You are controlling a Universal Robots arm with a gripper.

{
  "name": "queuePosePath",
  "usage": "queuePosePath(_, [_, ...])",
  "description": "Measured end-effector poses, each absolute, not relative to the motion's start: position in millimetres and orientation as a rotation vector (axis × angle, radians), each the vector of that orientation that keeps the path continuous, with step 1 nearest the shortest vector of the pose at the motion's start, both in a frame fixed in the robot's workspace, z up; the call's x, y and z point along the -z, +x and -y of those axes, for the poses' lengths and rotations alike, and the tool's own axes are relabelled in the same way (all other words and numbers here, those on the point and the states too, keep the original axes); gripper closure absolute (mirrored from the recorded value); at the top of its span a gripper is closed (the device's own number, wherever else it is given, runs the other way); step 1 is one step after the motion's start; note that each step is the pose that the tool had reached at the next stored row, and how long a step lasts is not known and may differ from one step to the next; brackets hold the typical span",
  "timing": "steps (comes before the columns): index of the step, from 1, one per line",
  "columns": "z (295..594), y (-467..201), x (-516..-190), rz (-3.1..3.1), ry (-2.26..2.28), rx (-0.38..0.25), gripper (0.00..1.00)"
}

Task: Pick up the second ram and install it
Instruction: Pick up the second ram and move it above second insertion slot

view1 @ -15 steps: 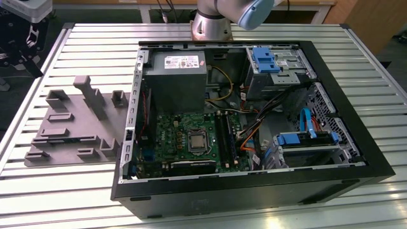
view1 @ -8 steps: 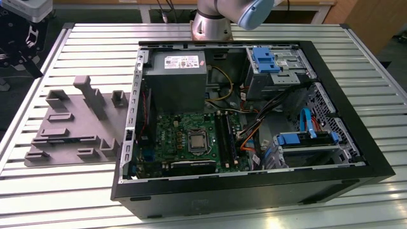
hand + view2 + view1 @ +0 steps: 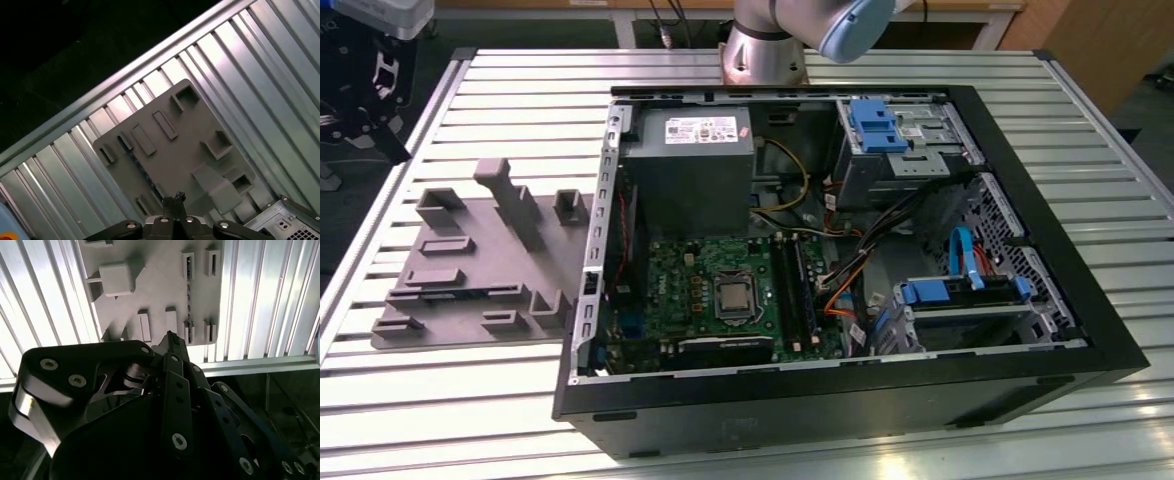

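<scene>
The work stood at the pick-up step, by my reading: nothing had been lifted, and the hand (image 3: 169, 337) hung above the gray fixture (image 3: 150, 280) that lay on the slatted tabletop (image 3: 507, 80), at the exterior view's left of the open computer case (image 3: 854, 400). In both wrist views its fingers were pressed together at the tips, with nothing pinched between them. The second ram (image 3: 189, 302) appeared to stand on its long edge in a narrow groove of that fixture, a thin dotted strip held between small blocks. In the first wrist view the same strip (image 3: 144, 174) ran slantwise across the fixture (image 3: 185, 135), just beside the hand (image 3: 176, 199). A grasp from here would call for the fingers to spread first, then line up squarely across the strip's thin faces and come down without knocking the blocks beside it. Later, seating it would need the long black slots on the motherboard (image 3: 707, 290), which lay deep inside the case among loose cables. Counted: one arm (image 3: 767, 40), one hand, one fixture, one ram strip that I could make out in it, one case, one power supply (image 3: 687, 150) and two blue drive brackets (image 3: 874, 125). I could not count the slots with any confidence.
</scene>
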State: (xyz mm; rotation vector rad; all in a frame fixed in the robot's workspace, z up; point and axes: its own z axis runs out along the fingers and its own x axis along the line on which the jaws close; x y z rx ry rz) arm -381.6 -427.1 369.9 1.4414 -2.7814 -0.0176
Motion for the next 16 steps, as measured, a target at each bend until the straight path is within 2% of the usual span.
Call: queuePosePath(16, [427.1, -381.8, -368.5, 2.576, 1.777, 0.011, 0.89])
